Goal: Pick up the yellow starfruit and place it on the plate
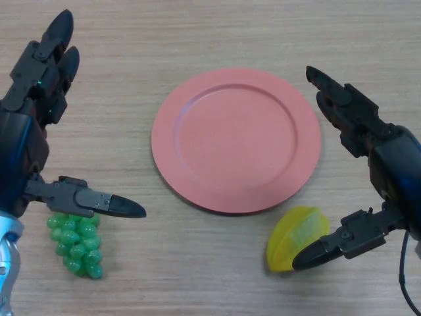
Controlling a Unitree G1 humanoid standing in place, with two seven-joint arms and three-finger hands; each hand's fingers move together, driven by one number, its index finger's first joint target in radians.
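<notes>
The right hand [378, 164] is hovering spread wide beside the yellow starfruit [296, 238], which is lying on the table just below the empty pink plate [197, 164]. Next it seems to need closing around the fruit. The left hand [33, 131] is hanging open above the green grapes [75, 247].

A bunch of green grapes [77, 244] is lying on the wooden table [217, 33], which is showing a pale grain running sideways. The bunch is sitting well apart from the table's far edge, toward the near left, its rounded berries clustering tightly together.
</notes>
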